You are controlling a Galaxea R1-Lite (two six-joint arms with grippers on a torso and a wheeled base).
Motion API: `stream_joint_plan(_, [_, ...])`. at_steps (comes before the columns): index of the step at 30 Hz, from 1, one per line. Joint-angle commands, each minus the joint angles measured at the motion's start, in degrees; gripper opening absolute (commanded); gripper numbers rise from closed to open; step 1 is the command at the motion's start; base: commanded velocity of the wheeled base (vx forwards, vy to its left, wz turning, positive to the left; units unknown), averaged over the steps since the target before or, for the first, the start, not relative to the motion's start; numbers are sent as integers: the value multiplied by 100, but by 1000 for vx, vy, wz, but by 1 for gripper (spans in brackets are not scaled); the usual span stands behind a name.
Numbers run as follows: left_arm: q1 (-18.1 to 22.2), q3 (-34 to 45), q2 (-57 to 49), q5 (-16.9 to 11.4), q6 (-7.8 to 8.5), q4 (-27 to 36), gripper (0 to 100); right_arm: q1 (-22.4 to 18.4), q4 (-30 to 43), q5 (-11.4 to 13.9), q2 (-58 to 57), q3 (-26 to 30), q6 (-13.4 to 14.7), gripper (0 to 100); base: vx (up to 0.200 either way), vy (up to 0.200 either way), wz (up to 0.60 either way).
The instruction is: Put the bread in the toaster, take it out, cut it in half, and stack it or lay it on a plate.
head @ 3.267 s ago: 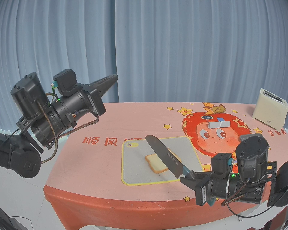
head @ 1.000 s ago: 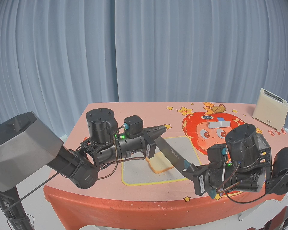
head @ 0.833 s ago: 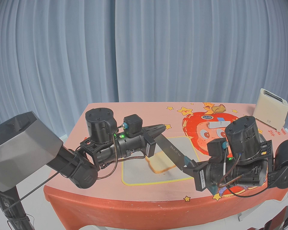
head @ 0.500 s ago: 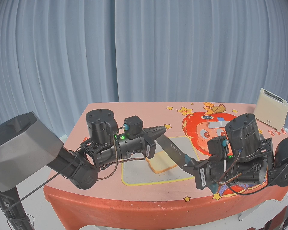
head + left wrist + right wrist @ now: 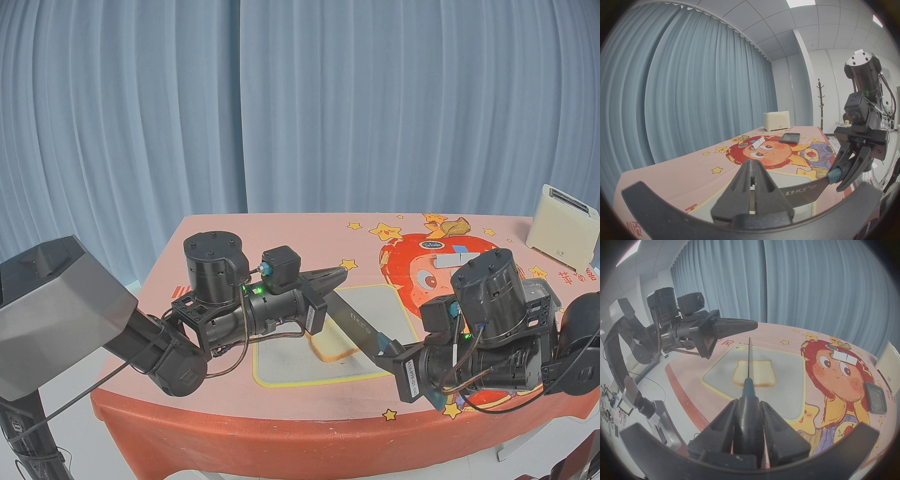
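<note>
while right claw point(image 5: 386, 351) grips knife point(image 5: 351, 319), bread point(image 5: 763, 375) beneath

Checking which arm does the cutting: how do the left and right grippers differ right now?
The left gripper is shut on nothing; the right gripper is shut on the knife by its handle. The left gripper points in from the left side of the cutting board; the right gripper from its near right, holding the blade over the bread. Both hang above the table, black and two-fingered.

Black jointed arms point(image 5: 212, 275), looped cables point(image 5: 275, 338)
</note>
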Motion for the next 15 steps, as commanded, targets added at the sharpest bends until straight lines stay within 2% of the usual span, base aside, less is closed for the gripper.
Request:
stream_joint_plan(1, [-88,-10,125,-1,0,-19,0,-12,-25,-1,109,-13,1,0,0,0,0])
stream_joint_plan(5, [-159,-2,292,-1,8,-54,0,-21,-34,-1,162,-13,10,0,0,0,0])
stream_joint_plan(10, [-176,7,406,-1,114,-54,0,-39,-34,-1,223,-22,10,0,0,0,0])
stream_joint_plan(15, [-176,25,415,-1,114,-54,0,-30,-34,-1,232,-13,10,0,0,0,0])
